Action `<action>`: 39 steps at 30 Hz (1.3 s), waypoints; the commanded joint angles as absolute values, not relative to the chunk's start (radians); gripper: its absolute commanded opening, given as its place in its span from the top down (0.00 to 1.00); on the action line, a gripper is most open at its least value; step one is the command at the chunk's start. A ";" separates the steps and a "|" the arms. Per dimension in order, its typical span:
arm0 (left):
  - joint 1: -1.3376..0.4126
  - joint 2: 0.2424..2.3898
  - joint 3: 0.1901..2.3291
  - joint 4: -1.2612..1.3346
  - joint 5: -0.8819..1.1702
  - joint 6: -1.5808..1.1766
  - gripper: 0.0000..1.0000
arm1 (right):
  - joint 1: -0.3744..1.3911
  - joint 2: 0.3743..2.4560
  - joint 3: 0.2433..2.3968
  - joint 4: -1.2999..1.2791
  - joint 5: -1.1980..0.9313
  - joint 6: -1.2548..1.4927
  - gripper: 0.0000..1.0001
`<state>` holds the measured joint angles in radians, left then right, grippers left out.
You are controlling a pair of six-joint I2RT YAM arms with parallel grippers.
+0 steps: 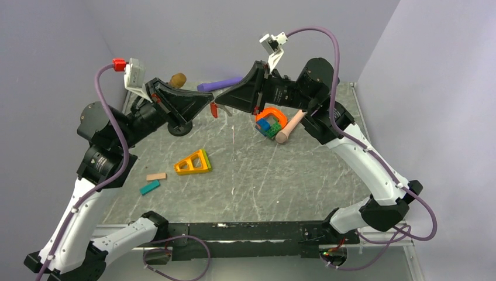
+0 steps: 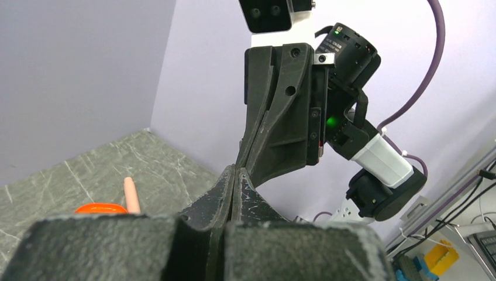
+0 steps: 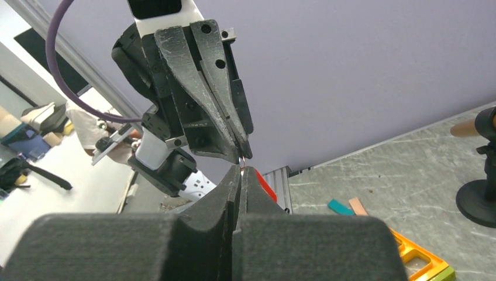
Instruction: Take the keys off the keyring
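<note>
One red, the other grey and metallic in look, the keys (image 1: 214, 109) are tiny, far smaller than anything lying on the table (image 1: 281, 181). They hang just below the point where the left gripper (image 1: 209, 100) and right gripper (image 1: 219, 99) meet tip to tip, raised off the surface. Both sets of jaws are pressed together. A thin ring (image 3: 241, 159) shows between the tips; which gripper pinches it cannot be told.

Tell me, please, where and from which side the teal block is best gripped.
Grip the teal block across its narrow width, at mid-length, coming straight down from above. It lies flat on the table, its long sides look straight and parallel, and a gap separates it from the tan block beside it, so fingers should probably fit on both sides.
</note>
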<state>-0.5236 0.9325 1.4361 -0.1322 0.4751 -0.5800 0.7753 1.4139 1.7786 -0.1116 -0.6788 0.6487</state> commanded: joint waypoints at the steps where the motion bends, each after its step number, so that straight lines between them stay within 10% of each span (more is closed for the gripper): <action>1: -0.531 0.896 1.415 -0.093 0.392 -0.586 1.00 | 0.777 1.409 1.783 0.026 -0.637 0.684 1.00; 6: -0.531 0.900 1.414 -0.081 0.405 -0.589 0.96 | 0.778 1.395 1.759 0.037 -0.632 0.685 1.00; 10: -0.531 0.901 1.463 -0.126 0.424 -0.534 0.43 | 0.777 1.385 1.771 -0.044 -0.629 0.633 1.00; 14: -0.532 0.919 1.576 -0.279 0.438 -0.421 0.24 | 0.776 1.356 1.781 -0.177 -0.617 0.555 1.00; 23: -0.522 1.110 1.961 -0.689 0.734 -0.213 0.30 | 0.767 1.350 1.877 -0.495 -0.688 0.329 1.00; 39: -0.493 1.135 1.795 -0.498 1.011 -0.451 0.52 | 0.761 1.373 1.988 -0.689 -0.846 0.280 1.00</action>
<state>-0.4980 1.1576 1.8118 -0.5869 0.9333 -0.3767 0.7643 1.3815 1.9663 -0.6739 -0.7990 0.2871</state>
